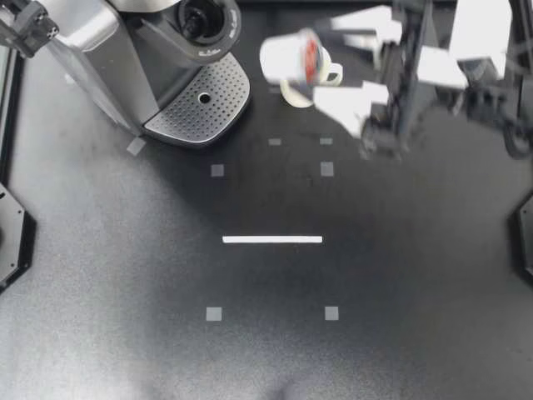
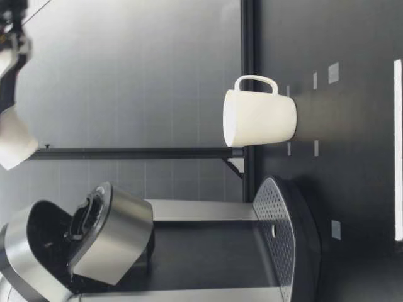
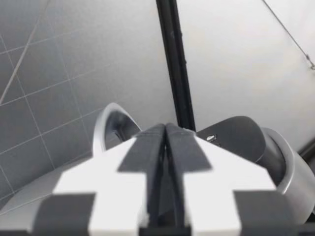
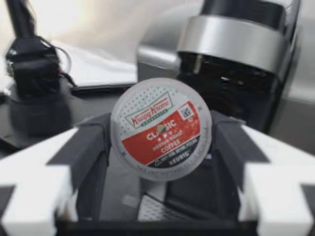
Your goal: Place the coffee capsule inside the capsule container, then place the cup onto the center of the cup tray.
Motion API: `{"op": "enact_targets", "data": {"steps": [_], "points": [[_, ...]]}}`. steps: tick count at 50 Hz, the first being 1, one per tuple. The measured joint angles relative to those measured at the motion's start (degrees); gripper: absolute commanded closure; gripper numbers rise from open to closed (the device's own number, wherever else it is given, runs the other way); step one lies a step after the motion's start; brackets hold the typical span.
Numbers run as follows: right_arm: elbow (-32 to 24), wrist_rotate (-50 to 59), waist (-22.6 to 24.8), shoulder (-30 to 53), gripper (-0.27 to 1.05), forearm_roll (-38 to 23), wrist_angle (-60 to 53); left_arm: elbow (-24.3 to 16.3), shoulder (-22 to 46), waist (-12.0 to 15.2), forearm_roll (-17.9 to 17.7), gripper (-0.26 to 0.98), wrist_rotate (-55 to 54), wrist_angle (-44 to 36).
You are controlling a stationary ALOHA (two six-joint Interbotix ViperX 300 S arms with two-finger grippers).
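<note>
My right gripper (image 1: 326,62) is smeared in the top view, where it holds the coffee capsule (image 1: 291,57) in the air. In the right wrist view the capsule (image 4: 161,130) sits between the two dark fingers (image 4: 88,147), which stand about a capsule's width apart and clamp it from both sides. Its foil lid faces the camera and hides where the pads meet its wall.

Below the capsule in the top view is the white mug (image 1: 293,96), partly covered by it. The low view shows the mug (image 2: 259,119) upright on the table (image 2: 359,157), beside the coffee machine (image 2: 189,251) but apart from it.

Ahead of the capsule in the right wrist view the machine's lid is raised over a dark chamber (image 4: 221,88), too dim to read inside. In the top view the capsule container (image 1: 200,21) is open, and it lies well to the side of the capsule. The perforated cup tray (image 1: 200,104) lies near the mug without touching it.

My left gripper (image 1: 25,25) is cut off at the table's far corner. In the left wrist view its fingers (image 3: 147,147) are pressed together with nothing between them.

High in the low view a gripper (image 2: 12,63) is cut off at the edge. I cannot tell whether the white shape (image 2: 16,145) under it is the capsule.
</note>
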Motion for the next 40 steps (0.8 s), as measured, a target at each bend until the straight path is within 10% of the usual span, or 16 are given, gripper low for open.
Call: {"op": "enact_targets", "data": {"steps": [40], "points": [[-13.71,-3.6,-4.04,13.62,0.23,0.0,7.29,0.0,0.0,0.0,0.0,0.59,0.26,0.0]]}}
